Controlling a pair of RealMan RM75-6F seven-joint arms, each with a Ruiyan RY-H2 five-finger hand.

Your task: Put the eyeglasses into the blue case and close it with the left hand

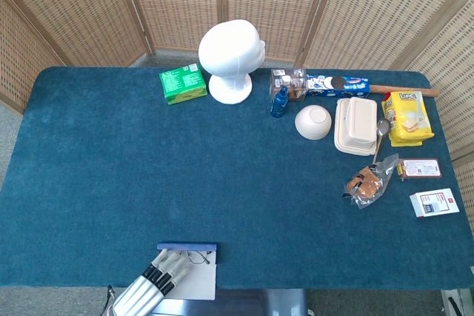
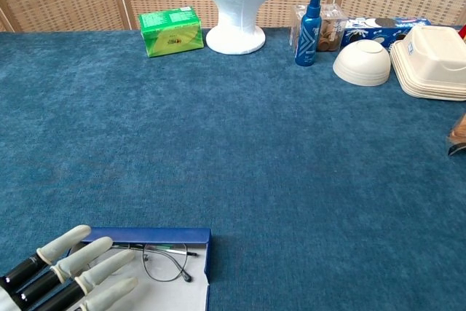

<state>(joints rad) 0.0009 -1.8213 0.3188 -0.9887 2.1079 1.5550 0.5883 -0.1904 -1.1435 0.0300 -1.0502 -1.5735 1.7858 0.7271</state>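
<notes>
The blue case (image 2: 145,236) lies open at the table's near edge, its pale inside facing up, and shows in the head view as the case (image 1: 187,247). Thin wire eyeglasses (image 2: 166,262) lie inside it; the eyeglasses (image 1: 197,258) are half covered. My left hand (image 2: 69,276) reaches over the case's left part with fingers straight and apart, covering one lens and holding nothing. In the head view the left hand (image 1: 155,280) comes from the bottom edge. The right hand is out of sight in both views.
At the back stand a white foam head (image 1: 231,60), a green box (image 1: 183,83) and a blue spray bottle (image 1: 279,101). To the right lie a white bowl (image 1: 312,121), a foam clamshell (image 1: 356,125), snack packets (image 1: 406,117) and cards (image 1: 433,203).
</notes>
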